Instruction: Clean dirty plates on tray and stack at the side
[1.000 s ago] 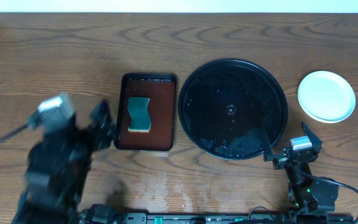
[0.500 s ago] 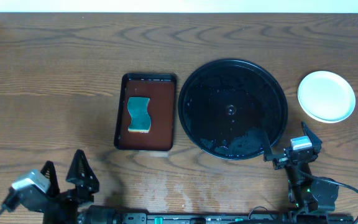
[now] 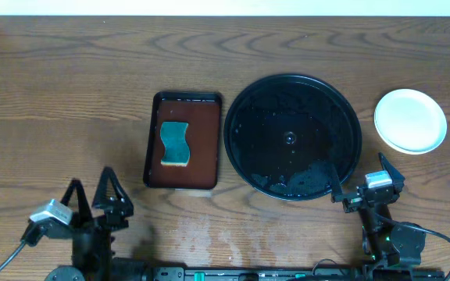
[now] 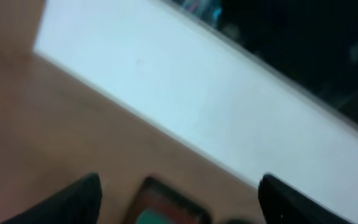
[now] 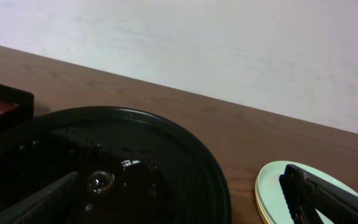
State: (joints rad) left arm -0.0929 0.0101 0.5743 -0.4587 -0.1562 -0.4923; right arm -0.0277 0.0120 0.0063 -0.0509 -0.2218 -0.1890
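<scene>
The black round tray (image 3: 291, 101) sits right of centre, wet with droplets, with no plate on it; it also shows in the right wrist view (image 5: 135, 168). The plates (image 3: 410, 121) lie stacked on the table to its right, a mint-white one on top; the right wrist view shows the stack (image 5: 275, 193) with a pale yellow rim beneath. My right gripper (image 3: 354, 161) is open and empty at the tray's front right rim (image 5: 180, 174). My left gripper (image 3: 91, 183) is open and empty at the front left, far from the tray (image 4: 179, 179).
A dark-brown rectangular tray (image 3: 201, 164) holding a green and yellow sponge (image 3: 175, 144) stands left of the black tray; it appears blurred between my left fingers (image 4: 166, 202). Wet patches mark the table in front of it.
My left arm has pulled back from beside the brown tray to the front left edge, then settled slightly forward and to the right. The right arm, plates and trays have not moved.
</scene>
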